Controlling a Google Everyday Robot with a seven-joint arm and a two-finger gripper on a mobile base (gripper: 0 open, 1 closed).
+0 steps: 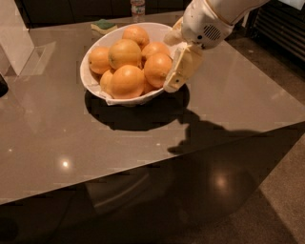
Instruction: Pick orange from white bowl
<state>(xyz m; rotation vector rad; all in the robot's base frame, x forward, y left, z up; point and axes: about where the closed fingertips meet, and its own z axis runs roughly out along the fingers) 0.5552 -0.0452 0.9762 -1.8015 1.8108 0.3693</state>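
The white bowl [90,78] stands on the glossy brown table and holds several oranges. The orange [157,68] at the bowl's right side lies against my gripper. My gripper [167,64] reaches in from the upper right over the bowl's right rim. It is open: one cream finger [180,67] hangs down over the rim beside that orange, and the other finger [172,36] points left behind it. It holds nothing.
A green sponge [104,25] and a water bottle [137,7] sit at the table's far edge behind the bowl. A white upright object [14,40] stands at the far left. The table's front edge [143,174] runs across the middle, with floor below.
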